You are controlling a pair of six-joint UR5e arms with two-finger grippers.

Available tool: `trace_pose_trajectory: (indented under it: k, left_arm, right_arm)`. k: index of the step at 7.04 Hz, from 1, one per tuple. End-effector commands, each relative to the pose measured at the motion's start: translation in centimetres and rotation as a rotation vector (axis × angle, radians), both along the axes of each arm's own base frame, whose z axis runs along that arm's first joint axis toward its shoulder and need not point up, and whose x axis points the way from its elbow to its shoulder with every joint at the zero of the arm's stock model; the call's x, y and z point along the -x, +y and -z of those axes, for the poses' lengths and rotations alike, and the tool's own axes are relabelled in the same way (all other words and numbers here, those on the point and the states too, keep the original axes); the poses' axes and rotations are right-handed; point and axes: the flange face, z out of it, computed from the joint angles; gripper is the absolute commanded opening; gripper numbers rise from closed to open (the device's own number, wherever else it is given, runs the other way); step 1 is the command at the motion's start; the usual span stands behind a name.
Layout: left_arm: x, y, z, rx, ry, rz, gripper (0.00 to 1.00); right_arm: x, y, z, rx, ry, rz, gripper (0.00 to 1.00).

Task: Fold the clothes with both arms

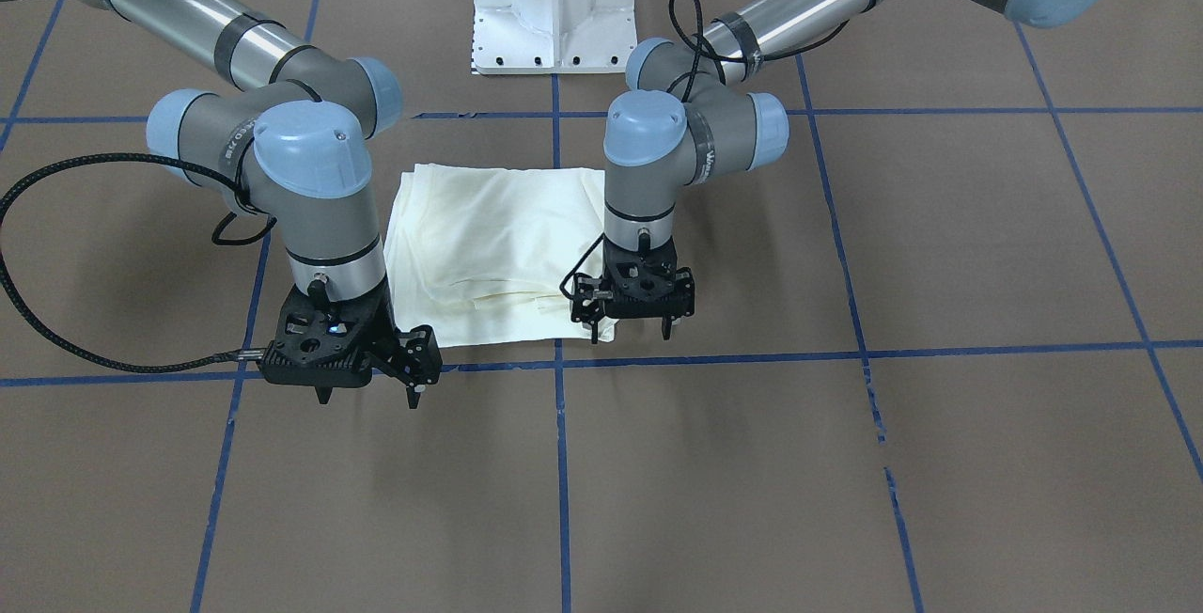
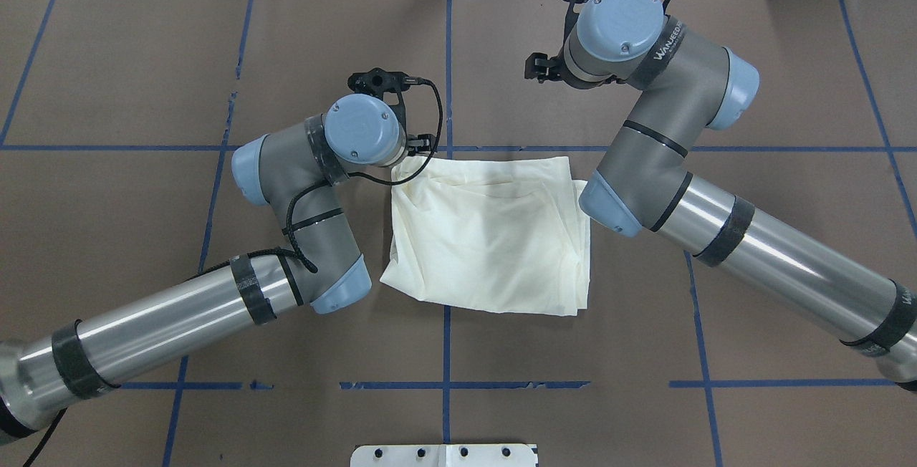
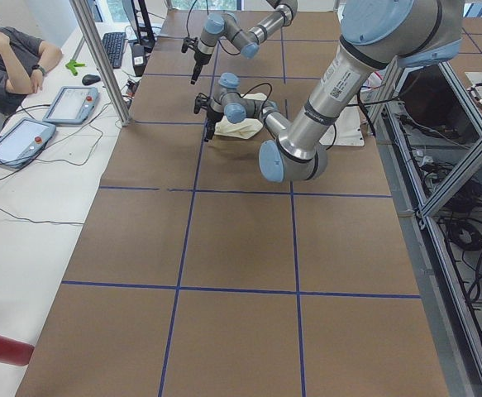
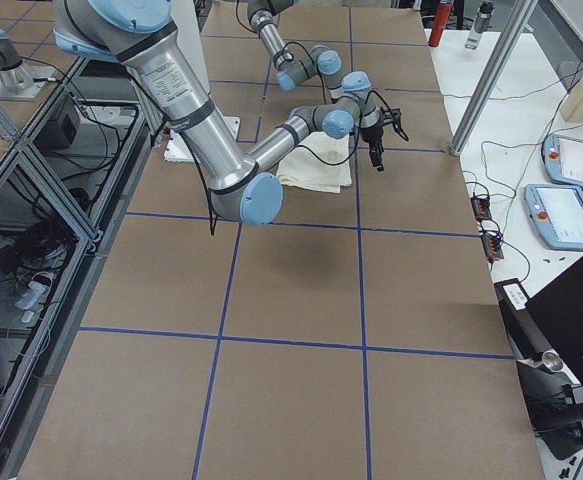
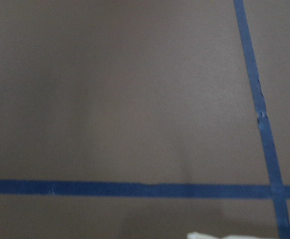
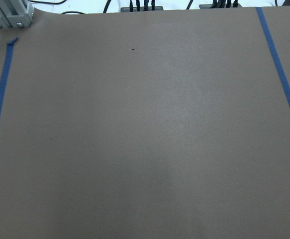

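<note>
Since the cream long-sleeved T-shirt [image 1: 489, 237] lies as a compact, many-layered rectangle, plain side up, with no sleeve trailing out, the folding is judged complete or very nearly so. The stacked layers show along the edge nearest the grippers. No print is visible in any view.

**Left gripper [image 1: 632, 336].** The fingers are spread and nothing is between them. The shirt's near corner sits just beside its inner finger, toward the robot. In the front-facing view that finger overlaps the corner, but contact cannot be confirmed. The left wrist view shows only a sliver of cream at its bottom edge, so the cloth lies just behind this gripper and not under it.

**Right gripper [image 1: 369, 400].** The fingers are spread and hold nothing. The shirt lies behind it and toward its inner side, clearly apart from the fingers. The right wrist view shows the brown table [image 1: 846, 463], blue tape lines [image 1: 752, 354], and a metal bracket and cables at the top edge.

**Remaining work, as judged.**
- The rectangle's sides are slightly skewed in the overhead view, so squaring the edges may still be needed.
- A further halving fold is possible but does not look necessary.
- Otherwise, only moving both arms clear of the shirt remains.
</note>
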Motion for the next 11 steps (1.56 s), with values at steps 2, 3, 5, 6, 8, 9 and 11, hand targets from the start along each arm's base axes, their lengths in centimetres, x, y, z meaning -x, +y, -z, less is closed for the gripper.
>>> trace_pose_trajectory:
  k: [2, 3, 5, 6, 8, 9, 11]
  left_arm:
    - [9.3, 3.7, 4.4, -0.036, 0.212, -0.091, 1.00]
    - [13.0, 7.8, 3.6, -0.062, 0.254, -0.111, 1.00]
    - [11.9, 15.0, 3.1, -0.042, 0.302, -0.194, 1.00]
    - [8.1, 19.0, 2.5, -0.024, 0.350, -0.225, 1.00]
    - [4.8, 19.0, -0.8, -0.111, 0.447, -0.177, 0.98]
    - [3.8, 18.6, -2.3, -0.154, 0.528, -0.179, 0.98]
    - [4.0, 18.6, -2.8, -0.163, 0.542, -0.181, 0.98]
  right_arm:
    - [0.2, 1.1, 0.7, -0.003, -0.021, 0.021, 1.00]
    - [0.1, 1.2, 0.4, -0.001, -0.019, 0.021, 1.00]
    - [0.1, 1.2, 0.2, -0.001, -0.019, 0.021, 1.00]
    - [0.1, 1.2, 0.2, -0.001, -0.019, 0.021, 1.00]
    - [-0.1, 1.4, 0.2, -0.003, -0.022, 0.022, 1.00]
    - [-0.2, 1.5, 0.2, -0.004, -0.022, 0.021, 1.00]
    - [-0.2, 1.5, 0.1, -0.003, -0.021, 0.021, 1.00]
